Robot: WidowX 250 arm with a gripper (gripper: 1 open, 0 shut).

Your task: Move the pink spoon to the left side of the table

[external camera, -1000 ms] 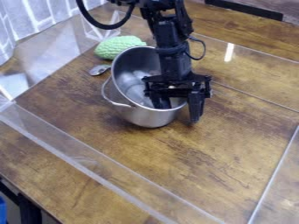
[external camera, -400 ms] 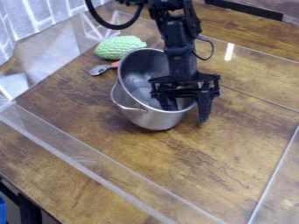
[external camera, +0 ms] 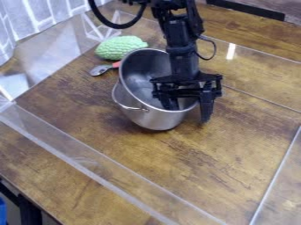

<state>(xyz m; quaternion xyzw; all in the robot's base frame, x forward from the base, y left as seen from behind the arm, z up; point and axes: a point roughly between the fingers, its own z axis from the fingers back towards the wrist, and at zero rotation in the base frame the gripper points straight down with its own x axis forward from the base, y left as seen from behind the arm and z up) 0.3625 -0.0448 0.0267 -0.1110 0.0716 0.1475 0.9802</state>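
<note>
Only a small part of the pink spoon [external camera: 101, 69] shows: a greyish rounded bowl lying on the tabletop [external camera: 200, 167] just left of the steel pot [external camera: 147, 90] and just in front of the green knitted lump [external camera: 121, 47]. A short reddish-pink bit runs from that bowl toward the pot, and the pot's wall seems to cover the rest, so the handle's length and direction cannot be made out. Whether the spoon touches the pot or the lump cannot be told at this size. The pot sits tilted near the middle of the tabletop, its open mouth leaning to the right, and its right rim is partly covered by the black gripper [external camera: 186, 97]. The gripper hangs from a black arm [external camera: 177, 35] that comes down from the top edge, where its upper part is cut off. The gripper's fingers [external camera: 209, 98] stand apart: one dark finger hangs down outside the pot's right wall, and the other parts sit over or just inside the rim. It holds nothing that can be seen, and it is well apart from the spoon; whether it touches the pot's rim cannot be told. Clear plastic strips [external camera: 83, 145] cross the worn brown boards, and their glare blurs the wood beneath them at the near left.
</note>
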